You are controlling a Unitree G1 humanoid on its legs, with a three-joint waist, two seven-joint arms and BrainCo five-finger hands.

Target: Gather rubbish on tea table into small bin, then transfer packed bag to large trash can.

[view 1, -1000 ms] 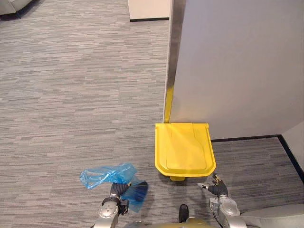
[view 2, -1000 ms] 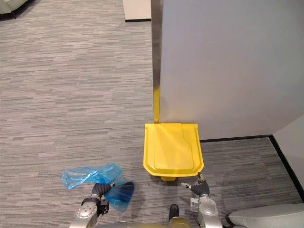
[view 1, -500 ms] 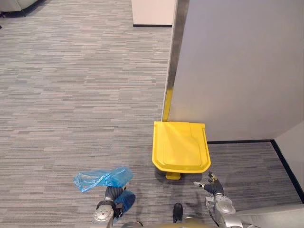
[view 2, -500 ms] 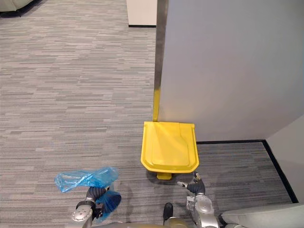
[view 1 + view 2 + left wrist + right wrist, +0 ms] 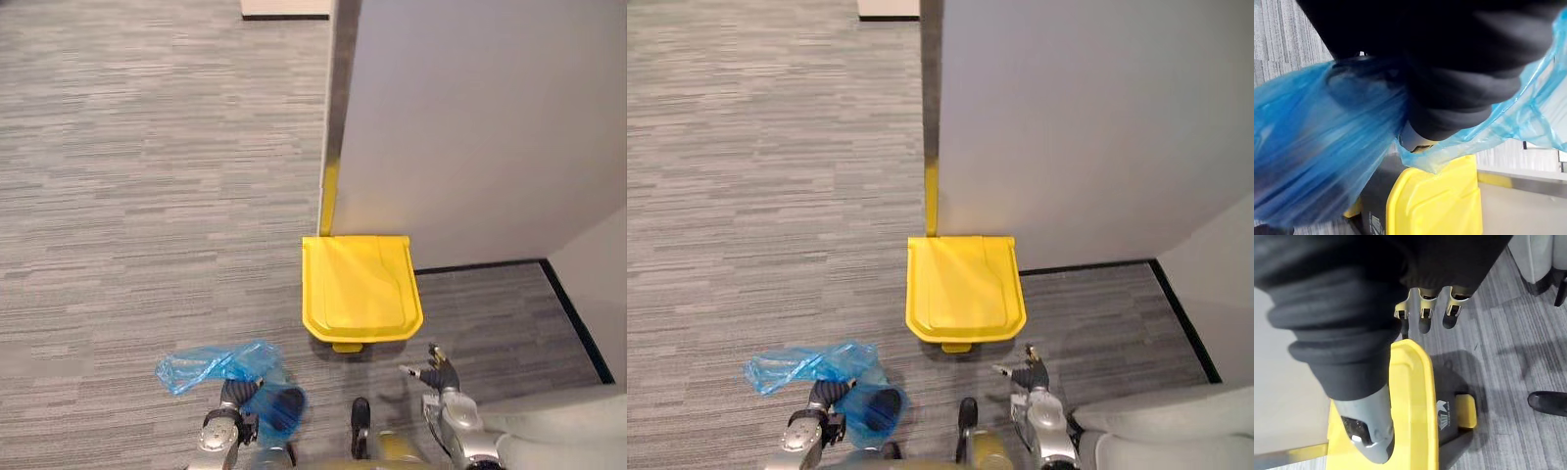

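The crumpled blue plastic bag [image 5: 211,362] bunches around the left hand [image 5: 233,395], which grips it, while the closed yellow plastic trash can [image 5: 361,289] stands ahead and rightward of it, nearer the relaxed, empty right hand [image 5: 437,373].

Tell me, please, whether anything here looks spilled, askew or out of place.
Nothing stands out: the yellow plastic trash can stands square against the grey wall, lid shut; the left hand grips the crumpled blue plastic bag; the right hand is open, empty.
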